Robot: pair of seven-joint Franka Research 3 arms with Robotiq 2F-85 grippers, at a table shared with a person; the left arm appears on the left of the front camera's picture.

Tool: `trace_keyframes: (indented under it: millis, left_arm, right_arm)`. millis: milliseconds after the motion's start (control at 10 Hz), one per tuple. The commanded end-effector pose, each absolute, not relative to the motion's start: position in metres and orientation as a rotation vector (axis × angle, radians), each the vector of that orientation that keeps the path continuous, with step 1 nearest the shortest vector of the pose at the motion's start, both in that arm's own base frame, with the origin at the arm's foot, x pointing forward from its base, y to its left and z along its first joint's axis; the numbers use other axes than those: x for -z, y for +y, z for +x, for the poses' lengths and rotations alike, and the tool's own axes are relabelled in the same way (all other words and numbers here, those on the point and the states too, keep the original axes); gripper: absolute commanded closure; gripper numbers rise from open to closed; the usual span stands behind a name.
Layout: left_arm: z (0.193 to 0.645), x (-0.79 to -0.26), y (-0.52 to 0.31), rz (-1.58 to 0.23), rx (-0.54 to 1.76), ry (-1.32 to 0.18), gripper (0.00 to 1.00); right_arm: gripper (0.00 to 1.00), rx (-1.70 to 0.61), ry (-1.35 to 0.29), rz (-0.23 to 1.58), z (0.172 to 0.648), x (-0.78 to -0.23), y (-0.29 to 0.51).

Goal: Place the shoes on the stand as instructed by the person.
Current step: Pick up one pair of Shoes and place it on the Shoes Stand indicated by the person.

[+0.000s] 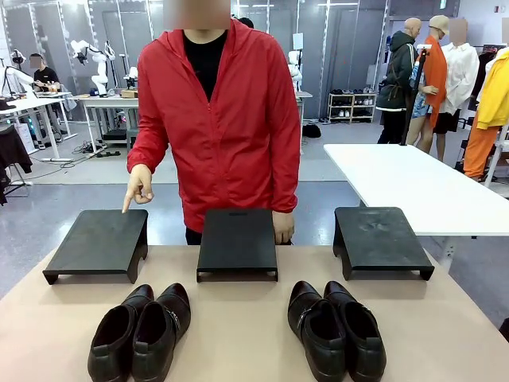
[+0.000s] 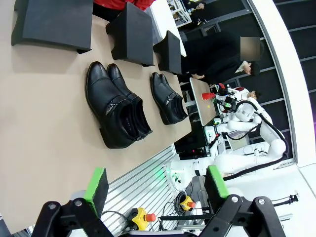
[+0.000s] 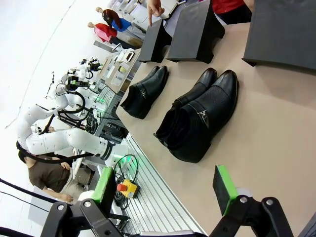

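Front cam: the person (image 1: pixel 216 119) in a red jacket stands at the far side of the tan counter (image 1: pixel 238 334). Their pointing hand (image 1: pixel 138 188) has the index finger aimed down at the left stand (image 1: pixel 97 240), tip just over its back edge. The other hand (image 1: pixel 282 227) hangs behind the mid stand (image 1: pixel 237 239). The right stand (image 1: pixel 380 237) sits further along.

Both shoe pairs are on the counter, toes toward the stands. The left pair (image 1: pixel 141 333) is in front of the gap btw the left & mid stands. The right pair (image 1: pixel 337 328) is in front of the gap btw the mid & right ones.

Left wrist cam: the left end effector (image 2: pixel 157 181) hovers over the counter's near edge w/ green pads spread wide, gripping nothing. The left pair is the closer one here, well ahead of the fingers, w/ the right pair beyond it.

Right wrist cam: the right end effector (image 3: pixel 165 186) is wide too, holding nothing, up by the near edge. The right pair is closest and the left pair farther off. At the top, the pointing finger is over the left stand.
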State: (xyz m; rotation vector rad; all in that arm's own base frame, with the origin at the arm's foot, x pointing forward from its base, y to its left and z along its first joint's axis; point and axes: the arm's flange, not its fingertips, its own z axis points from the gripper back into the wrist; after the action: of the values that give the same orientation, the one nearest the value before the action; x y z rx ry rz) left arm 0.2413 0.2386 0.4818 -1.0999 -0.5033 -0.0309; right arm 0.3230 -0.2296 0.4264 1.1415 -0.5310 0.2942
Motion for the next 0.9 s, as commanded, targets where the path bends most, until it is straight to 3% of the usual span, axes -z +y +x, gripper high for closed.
trace_keyframes:
  millis: [0,300,800]
  left_arm:
    - [0.253,-0.504,0.213,-1.072,0.078,-0.456,0.00]
    - [0.288,-0.569,0.088,-0.833,0.238,-0.226,0.00]
    - [0.300,-0.574,-0.070,-0.514,0.313,0.014,0.00]
  right_arm:
    - [0.00,-0.296,-0.543,1.151,0.324,-0.428,-0.230]
    - [0.00,-0.296,-0.543,1.151,0.324,-0.428,-0.230]
    - [0.00,-0.296,-0.543,1.151,0.324,-0.428,-0.230]
